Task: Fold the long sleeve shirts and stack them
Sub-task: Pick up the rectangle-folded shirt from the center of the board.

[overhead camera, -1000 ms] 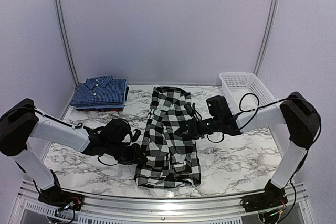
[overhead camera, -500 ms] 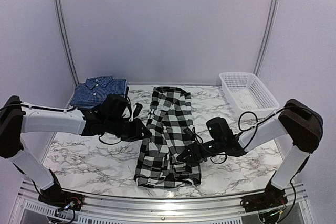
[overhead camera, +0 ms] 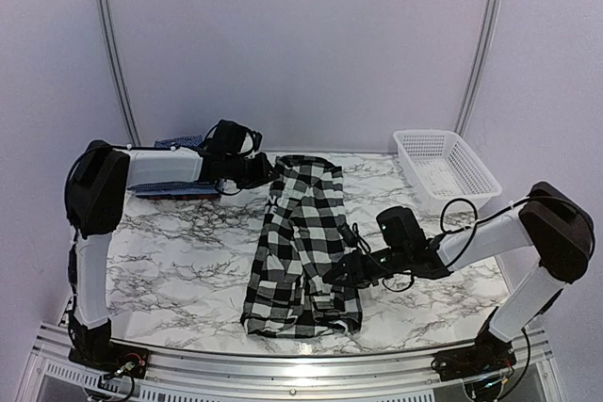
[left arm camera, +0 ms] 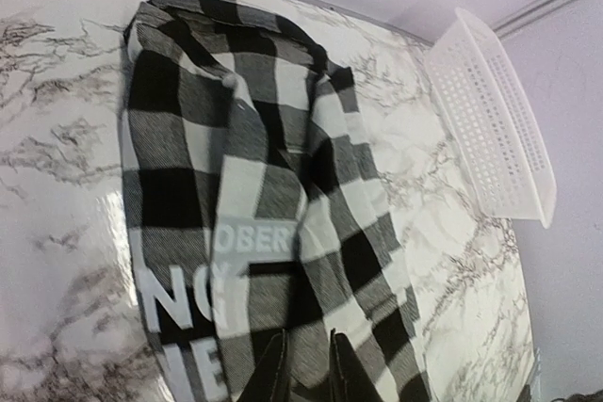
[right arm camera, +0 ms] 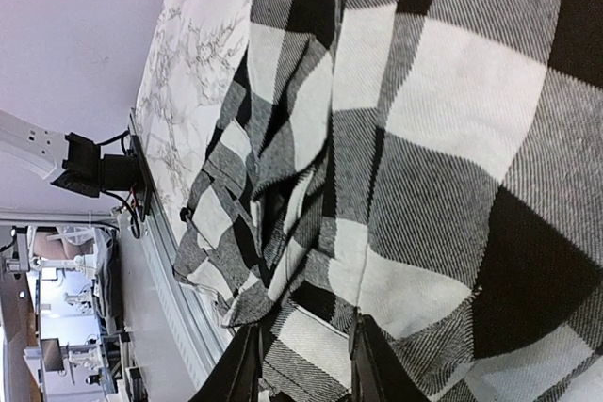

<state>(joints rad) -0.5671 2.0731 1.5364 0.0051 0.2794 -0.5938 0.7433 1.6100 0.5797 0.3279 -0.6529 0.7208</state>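
On table [overhead camera: 170, 251], checked shirt [overhead camera: 301, 242] (folded lengthwise)

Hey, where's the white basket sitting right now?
In the top view, the white mesh basket sits at the far right corner of the table, to the right of the black-and-white checked shirt.

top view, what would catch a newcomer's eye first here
The black-and-white checked shirt lies rumpled down the middle of the marble table, with the left gripper at its far end and the right gripper at its right edge. After that come the folded dark blue shirts at the far left corner and the white mesh basket at the far right.
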